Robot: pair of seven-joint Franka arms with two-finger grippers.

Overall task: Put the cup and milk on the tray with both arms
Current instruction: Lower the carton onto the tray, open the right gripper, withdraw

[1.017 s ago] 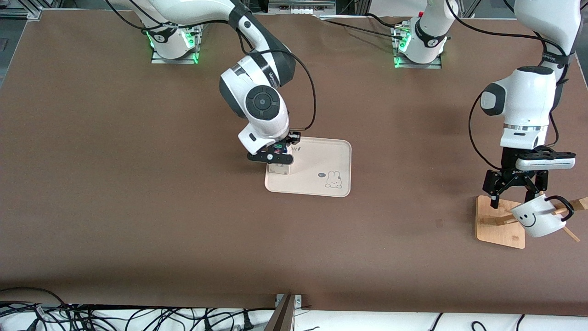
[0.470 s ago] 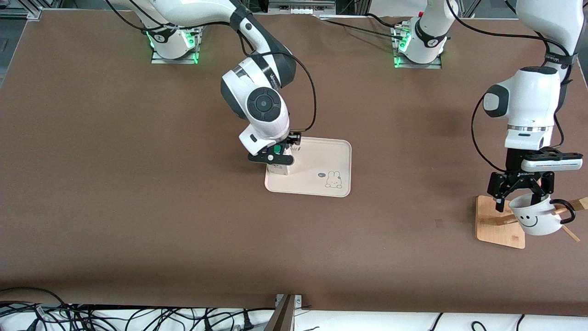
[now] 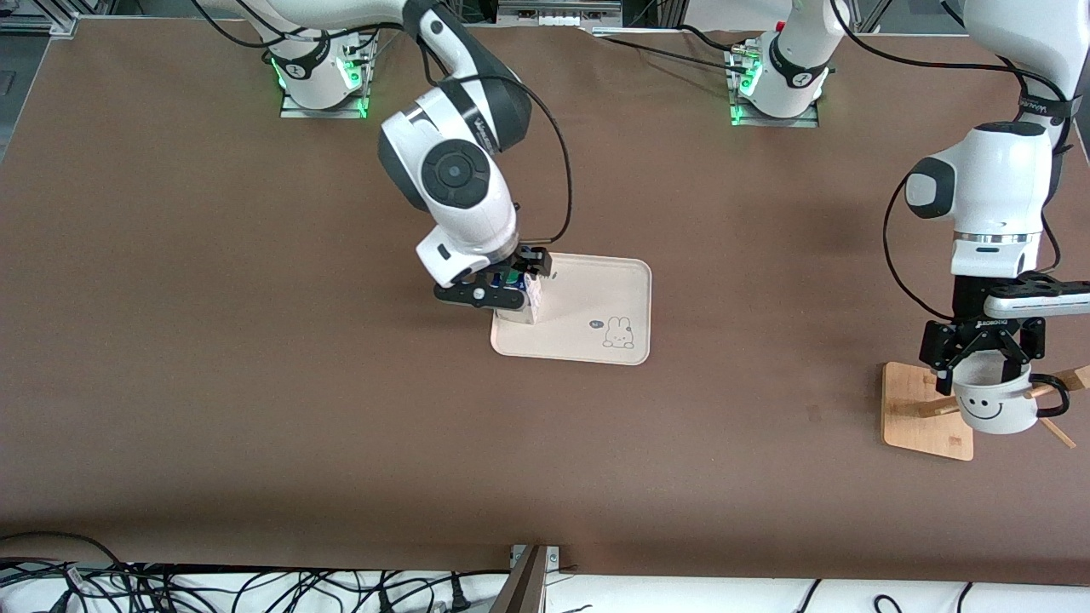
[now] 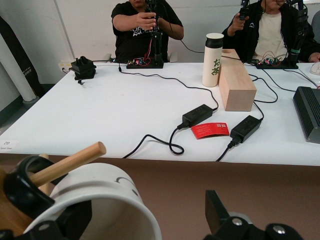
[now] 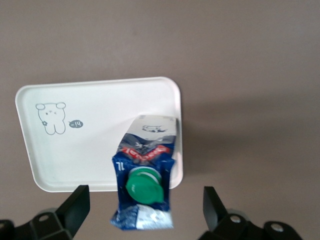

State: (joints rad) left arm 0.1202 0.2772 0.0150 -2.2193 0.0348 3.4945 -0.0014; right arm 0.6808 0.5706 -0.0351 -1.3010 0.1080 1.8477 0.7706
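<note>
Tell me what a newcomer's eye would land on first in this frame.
Probably the milk, standing on the tray at the corner toward the right arm's end, with the right gripper above it, jaws spread wide and off the carton. Next, the smiley-face cup hanging on a peg of the wooden rack at the left arm's end, the left gripper open at its rim.

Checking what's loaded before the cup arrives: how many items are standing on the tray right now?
1. The milk stands on the tray, at the edge toward the right arm's end, between the open right gripper fingers. The cup hangs on the rack, left gripper open around its rim.
</note>
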